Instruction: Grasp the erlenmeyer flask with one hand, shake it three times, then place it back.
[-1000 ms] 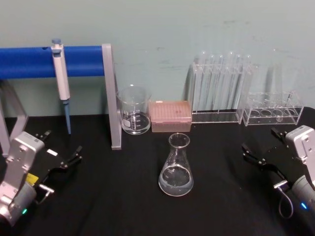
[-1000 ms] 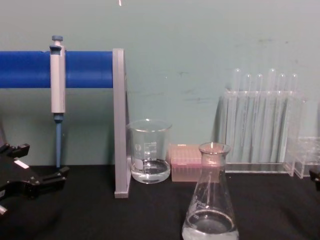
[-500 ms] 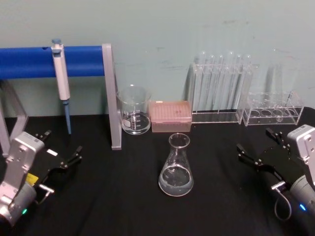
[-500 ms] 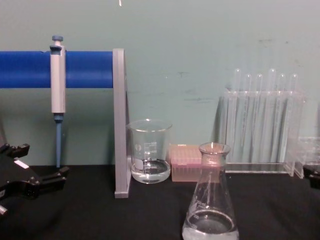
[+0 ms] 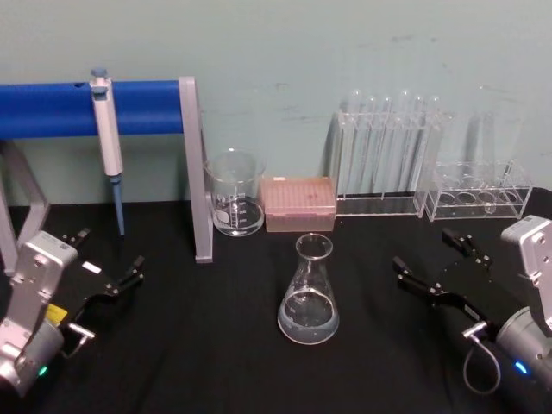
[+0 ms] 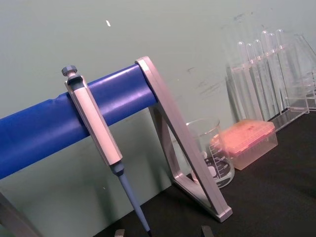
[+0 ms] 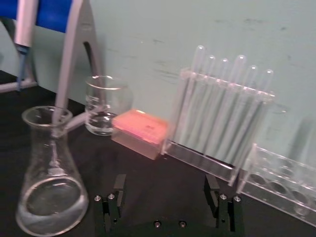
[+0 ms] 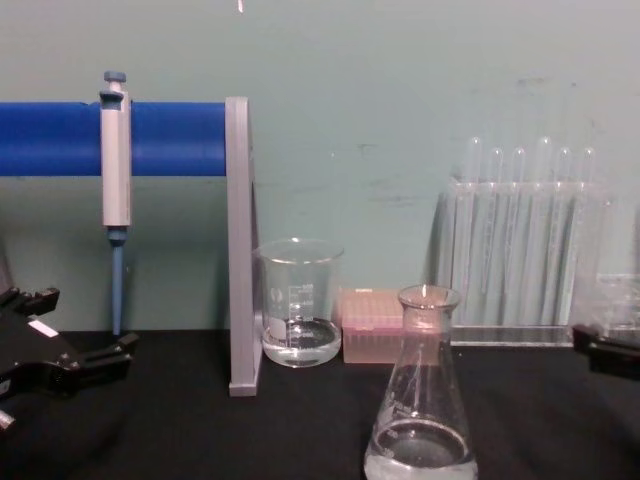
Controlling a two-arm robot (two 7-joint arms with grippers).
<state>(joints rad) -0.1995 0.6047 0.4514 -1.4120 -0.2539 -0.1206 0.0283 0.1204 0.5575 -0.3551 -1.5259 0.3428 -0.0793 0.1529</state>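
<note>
The erlenmeyer flask (image 5: 308, 297), holding a little clear liquid, stands on the black desk (image 5: 207, 362); right pincer (image 5: 424, 250) and left pincer (image 5: 110, 250) both released.

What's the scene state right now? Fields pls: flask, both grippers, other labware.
flask: erlenmeyer flask upright on the black table, a little clear liquid inside, not held
right gripper: right gripper open, to the flask's right, apart from it
left gripper: left gripper open, at the table's left side, far from the flask
behind flask: beaker, pink tip box, test tube rack
rear left: pipette hanging on the blue bar
task stage: grasp not yet made
</note>
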